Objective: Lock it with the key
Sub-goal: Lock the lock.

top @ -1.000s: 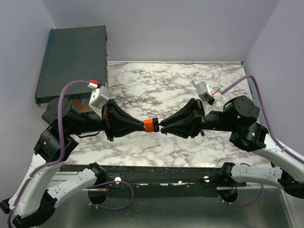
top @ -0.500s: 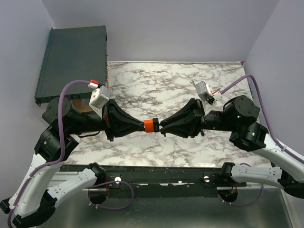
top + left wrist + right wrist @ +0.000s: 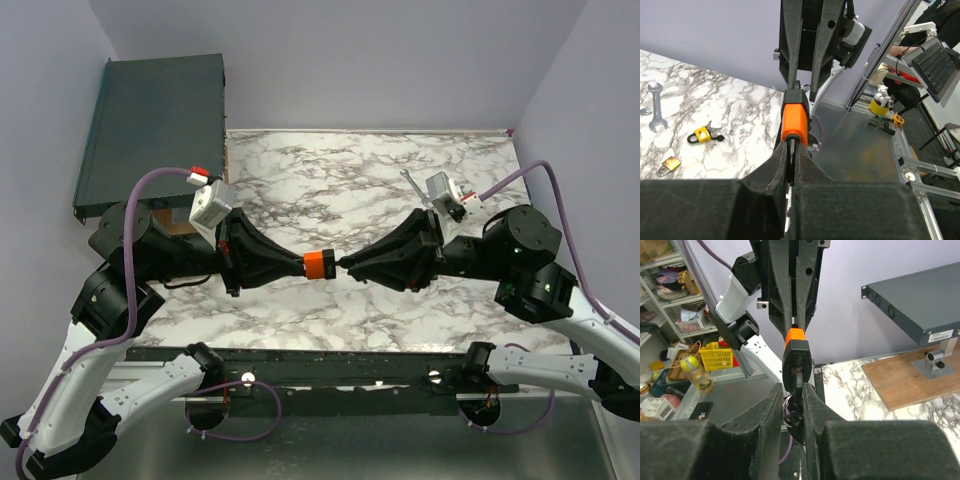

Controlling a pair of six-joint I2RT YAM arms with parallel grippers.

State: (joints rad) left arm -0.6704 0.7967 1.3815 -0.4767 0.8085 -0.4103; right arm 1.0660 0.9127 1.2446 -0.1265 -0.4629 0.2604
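Right gripper (image 3: 348, 263) on key (image 3: 798, 382) in padlock (image 3: 317, 264)

A white marble-patterned desk (image 3: 400, 160) carries a few loose items. A steel open-ended wrench (image 3: 655, 100) lies flat on it, with a small yellow padlock (image 3: 702, 134) nearby and a brass padlock (image 3: 670, 165) a little apart from that one. At the far left corner a dark green rack-mount case (image 3: 150, 125) stands raised on a metal foot (image 3: 932, 360) over a wooden board (image 3: 900, 380). Off the desk are a yellow plastic basket (image 3: 720, 355) and a black keyboard (image 3: 940, 62).
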